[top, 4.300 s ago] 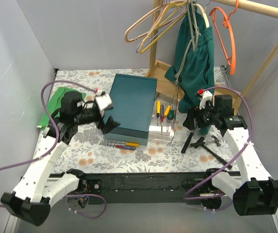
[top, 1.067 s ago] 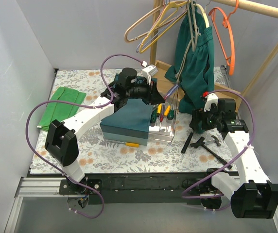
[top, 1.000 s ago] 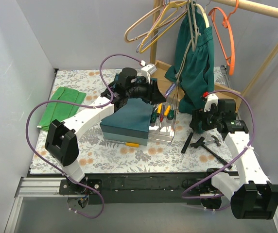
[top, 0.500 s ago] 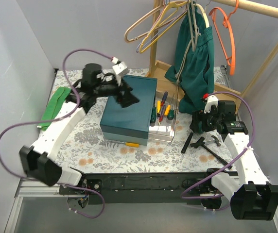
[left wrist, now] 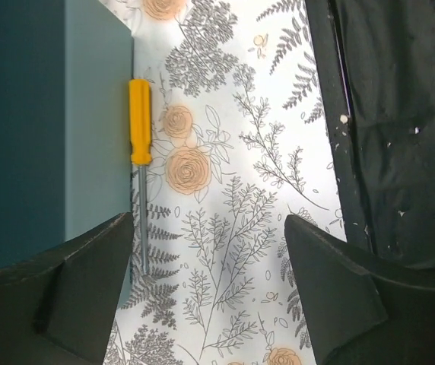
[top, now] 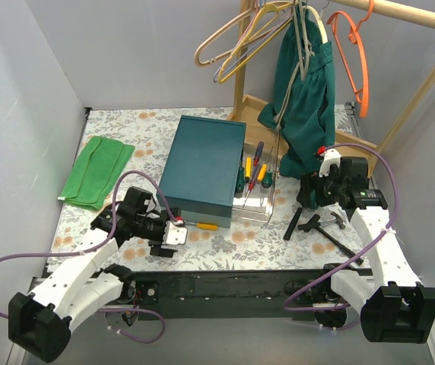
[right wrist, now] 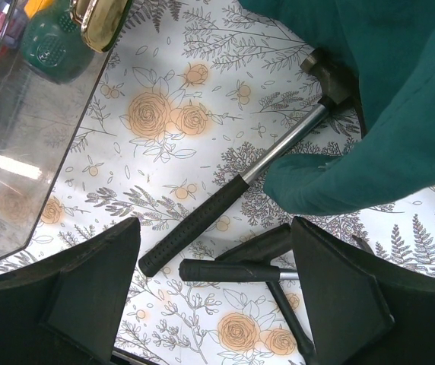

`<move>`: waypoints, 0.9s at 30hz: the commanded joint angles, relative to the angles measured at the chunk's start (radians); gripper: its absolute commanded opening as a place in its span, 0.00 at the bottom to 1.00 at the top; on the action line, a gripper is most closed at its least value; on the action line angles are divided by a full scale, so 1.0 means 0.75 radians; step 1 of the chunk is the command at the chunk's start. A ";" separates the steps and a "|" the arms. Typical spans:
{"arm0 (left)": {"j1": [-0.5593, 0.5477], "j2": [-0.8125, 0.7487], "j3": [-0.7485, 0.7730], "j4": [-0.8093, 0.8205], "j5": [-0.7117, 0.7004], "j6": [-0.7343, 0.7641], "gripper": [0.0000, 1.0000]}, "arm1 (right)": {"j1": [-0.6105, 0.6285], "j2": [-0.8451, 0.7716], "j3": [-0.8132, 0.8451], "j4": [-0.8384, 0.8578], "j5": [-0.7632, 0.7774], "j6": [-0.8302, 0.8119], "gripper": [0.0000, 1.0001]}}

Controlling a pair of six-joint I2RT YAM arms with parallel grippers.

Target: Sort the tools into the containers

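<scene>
A dark teal box (top: pixel 202 163) stands mid-table; its clear tray (top: pixel 267 214) at the right holds several screwdrivers (top: pixel 252 172). A yellow-handled screwdriver (top: pixel 207 225) lies on the cloth against the box front; it also shows in the left wrist view (left wrist: pixel 140 122). My left gripper (top: pixel 170 234) (left wrist: pixel 210 304) is open and empty, low over the cloth beside its shaft. A hammer (right wrist: pixel 202 220) (top: pixel 291 226) and other black tools (right wrist: pixel 240 270) lie right of the tray. My right gripper (top: pixel 306 195) (right wrist: pixel 214 304) is open and empty above them.
A teal garment (top: pixel 305 99) on a wooden rack hangs over the hammer's head (right wrist: pixel 369 114). Coloured hangers (top: pixel 236 38) hang above. A green cloth (top: pixel 96 171) lies at the left. The black base rail (left wrist: pixel 385 114) runs along the near edge. A gold clasp (right wrist: pixel 100 23) is on the tray.
My left arm left a blue-handled screwdriver in the tray, then swung back and down to the front of the box, open. The right arm has barely moved.
</scene>
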 commanded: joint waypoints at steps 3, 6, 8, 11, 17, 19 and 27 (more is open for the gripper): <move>-0.003 0.159 0.016 0.189 -0.009 -0.011 0.79 | -0.007 -0.006 0.036 0.025 0.002 -0.018 0.88; -0.003 0.267 0.037 0.266 -0.017 -0.086 0.78 | -0.007 -0.008 0.028 0.025 0.004 -0.018 0.88; -0.003 0.318 0.031 0.297 -0.019 -0.075 0.79 | -0.011 -0.008 0.020 0.029 0.004 -0.018 0.88; -0.009 0.380 0.013 0.340 -0.027 -0.087 0.78 | -0.011 -0.004 0.020 0.031 0.002 -0.018 0.88; -0.052 0.425 -0.073 0.542 -0.113 -0.169 0.80 | -0.011 0.008 0.018 0.033 0.006 -0.018 0.88; -0.072 0.435 -0.122 0.624 -0.160 -0.189 0.81 | -0.013 0.010 0.016 0.033 0.004 -0.016 0.88; -0.187 0.539 -0.215 0.850 -0.316 -0.344 0.84 | -0.011 0.035 0.026 0.025 0.006 -0.018 0.88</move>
